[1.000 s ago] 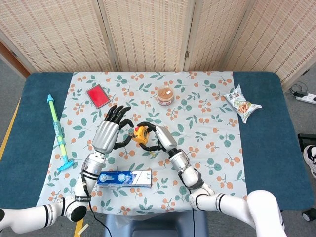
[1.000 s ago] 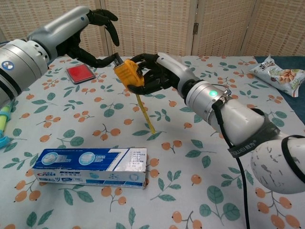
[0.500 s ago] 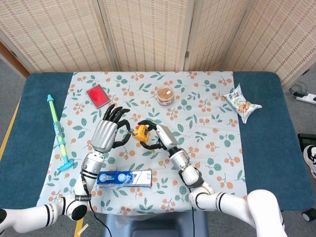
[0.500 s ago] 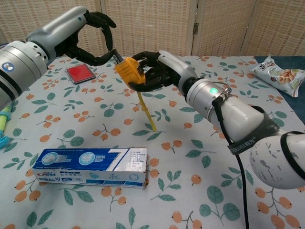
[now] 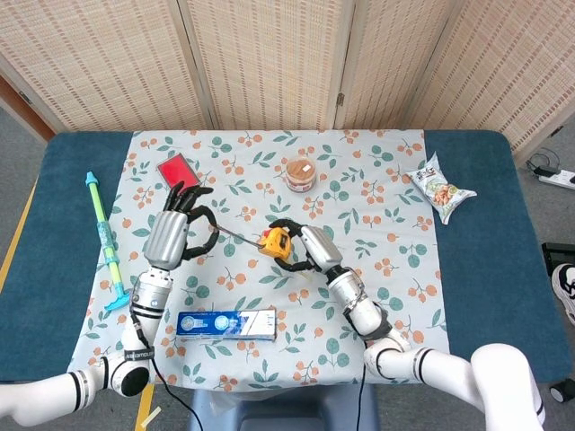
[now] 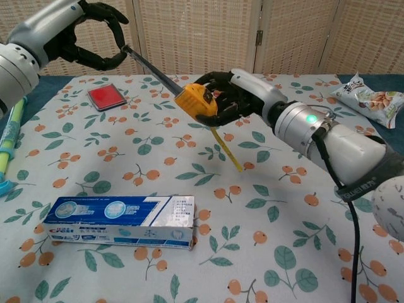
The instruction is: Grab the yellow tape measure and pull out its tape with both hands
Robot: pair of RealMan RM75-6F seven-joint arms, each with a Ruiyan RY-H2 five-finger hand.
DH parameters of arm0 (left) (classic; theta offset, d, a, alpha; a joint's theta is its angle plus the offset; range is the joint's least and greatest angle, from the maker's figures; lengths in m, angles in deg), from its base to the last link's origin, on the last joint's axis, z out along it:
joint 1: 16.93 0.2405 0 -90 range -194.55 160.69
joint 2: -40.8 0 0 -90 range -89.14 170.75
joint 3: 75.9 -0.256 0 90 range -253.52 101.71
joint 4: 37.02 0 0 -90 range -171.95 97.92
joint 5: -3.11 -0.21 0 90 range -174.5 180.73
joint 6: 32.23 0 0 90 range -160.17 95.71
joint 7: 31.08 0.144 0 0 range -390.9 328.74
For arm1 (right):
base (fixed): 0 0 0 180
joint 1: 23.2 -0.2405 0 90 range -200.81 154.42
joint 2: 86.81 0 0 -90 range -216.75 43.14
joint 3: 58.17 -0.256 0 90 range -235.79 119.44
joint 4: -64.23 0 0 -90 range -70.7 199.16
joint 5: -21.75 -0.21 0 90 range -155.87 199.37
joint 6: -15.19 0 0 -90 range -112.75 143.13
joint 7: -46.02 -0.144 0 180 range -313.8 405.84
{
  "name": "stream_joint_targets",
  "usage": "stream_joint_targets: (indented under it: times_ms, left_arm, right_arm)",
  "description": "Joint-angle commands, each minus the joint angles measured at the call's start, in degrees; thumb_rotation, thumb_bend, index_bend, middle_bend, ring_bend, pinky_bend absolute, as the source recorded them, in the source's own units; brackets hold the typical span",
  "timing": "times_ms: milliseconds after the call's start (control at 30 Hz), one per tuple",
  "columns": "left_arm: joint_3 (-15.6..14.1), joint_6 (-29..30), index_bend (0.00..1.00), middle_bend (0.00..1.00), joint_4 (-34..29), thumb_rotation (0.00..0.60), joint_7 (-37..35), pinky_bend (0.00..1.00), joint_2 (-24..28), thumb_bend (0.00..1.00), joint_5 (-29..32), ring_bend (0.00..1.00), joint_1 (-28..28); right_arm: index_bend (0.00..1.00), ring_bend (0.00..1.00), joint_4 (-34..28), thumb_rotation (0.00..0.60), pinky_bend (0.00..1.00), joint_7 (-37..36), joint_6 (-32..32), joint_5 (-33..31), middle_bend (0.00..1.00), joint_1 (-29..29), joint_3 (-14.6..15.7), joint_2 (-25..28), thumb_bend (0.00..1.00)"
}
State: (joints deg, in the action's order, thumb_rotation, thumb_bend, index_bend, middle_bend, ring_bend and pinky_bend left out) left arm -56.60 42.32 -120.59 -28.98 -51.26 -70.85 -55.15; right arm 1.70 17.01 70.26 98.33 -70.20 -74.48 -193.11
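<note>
Nearest to you, along the front edge of the worktop (image 5: 503, 180), lies the toothpaste box (image 5: 225, 323); it plays no part. Behind it, above the middle of the worktop, your right hand (image 5: 310, 249) holds the tape measure (image 5: 276, 243) in the air, with the fingers (image 6: 218, 79) curled around the yellow case. Your left hand (image 5: 171, 235) is further left, and its fingers (image 6: 104, 60) pinch the end of the tape (image 6: 150, 66). The drawn tape runs straight between both hands, so its long axis goes left to right and rises toward the left hand. A thin yellow strap hangs under the case. I judge the pull is partly done; moving the hands further apart along this line would draw more. At the far edge stand a red box (image 5: 178, 173) and a small jar (image 5: 300, 171).
</note>
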Motion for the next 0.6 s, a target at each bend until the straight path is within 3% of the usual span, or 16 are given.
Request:
stream_joint_targets:
  times_ms: [33,600]
  left_arm:
    - [1.09,0.23,0.59,0.25,-0.28,0.6,-2.57,0.0,1.8,0.93,1.52,0.17,1.35]
    - [6.32,-3.76,0.58,0.25,2.46,0.6,-16.1,0.0,11.42,0.94,10.96,0.17,6.99]
  right_arm:
    - [0.55,0.44,-1.56,0.6,0.32,2.03,0.94,0.63,0.5,2.11,1.87,2.71,0.4]
    - [0.55,0.44,-6.95,0.6,0.32,2.56,8.56,4.15,0.5,13.08,8.81,15.91,0.4]
